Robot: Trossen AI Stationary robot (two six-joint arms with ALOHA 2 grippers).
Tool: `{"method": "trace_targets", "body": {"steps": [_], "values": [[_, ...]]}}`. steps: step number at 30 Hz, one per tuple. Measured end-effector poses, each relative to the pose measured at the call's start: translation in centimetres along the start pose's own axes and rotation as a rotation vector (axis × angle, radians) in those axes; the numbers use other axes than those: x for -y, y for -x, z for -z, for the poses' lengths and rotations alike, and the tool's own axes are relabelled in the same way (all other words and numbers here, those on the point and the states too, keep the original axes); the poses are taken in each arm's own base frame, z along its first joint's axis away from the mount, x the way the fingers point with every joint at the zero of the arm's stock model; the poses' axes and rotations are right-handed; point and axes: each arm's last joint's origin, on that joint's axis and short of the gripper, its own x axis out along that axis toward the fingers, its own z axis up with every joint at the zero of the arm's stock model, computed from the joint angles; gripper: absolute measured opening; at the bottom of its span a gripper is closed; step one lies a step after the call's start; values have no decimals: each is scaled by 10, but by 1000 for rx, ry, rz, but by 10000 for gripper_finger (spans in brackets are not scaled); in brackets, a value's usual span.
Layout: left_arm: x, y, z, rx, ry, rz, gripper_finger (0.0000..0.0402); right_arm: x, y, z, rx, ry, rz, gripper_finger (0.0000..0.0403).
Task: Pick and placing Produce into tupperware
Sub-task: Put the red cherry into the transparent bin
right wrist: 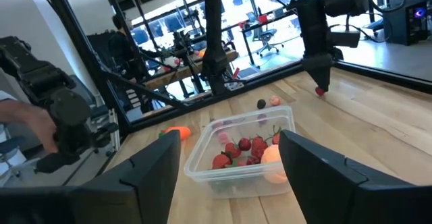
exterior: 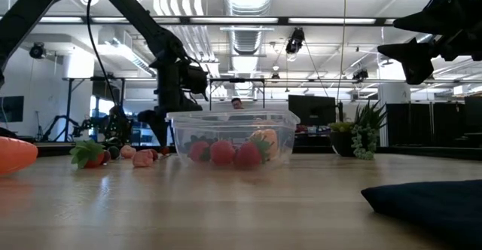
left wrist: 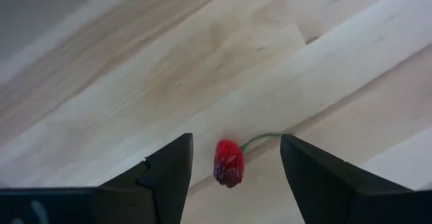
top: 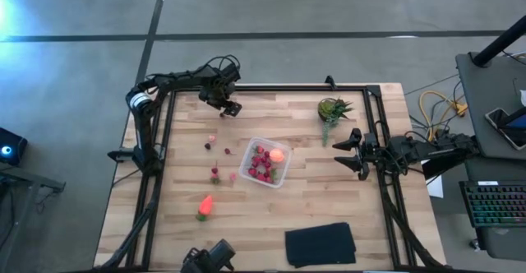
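My left gripper (left wrist: 236, 140) is open and low over the far left part of the table (top: 271, 113). Its fingers stand on either side of a small red berry (left wrist: 229, 162) with a thin green stem; the berry lies on the wood, touching neither finger. The clear tupperware (top: 265, 162) sits mid-table and holds several red berries and the round orange-red fruit (top: 278, 155). More berries (top: 215, 173) lie loose left of the box. The orange carrot-like piece (top: 205, 205) lies near the left front. My right gripper (top: 352, 151) hovers open to the right of the box.
A spiky green plant (top: 333, 108) stands at the far right of the table. A flat black cloth (top: 320, 244) lies near the front edge. Black frame rails (top: 160, 141) run along the table's sides. Bare wood lies between the box and the cloth.
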Motion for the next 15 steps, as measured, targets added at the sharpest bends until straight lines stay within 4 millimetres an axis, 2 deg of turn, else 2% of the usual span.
{"method": "trace_targets", "body": {"steps": [10,15], "values": [[-2,-4,6,-44,-229,-7,209,0,0,0,0,0,0,247],[-2,-4,6,-41,-265,-7,205,0,0,0,0,0,0,243]]}}
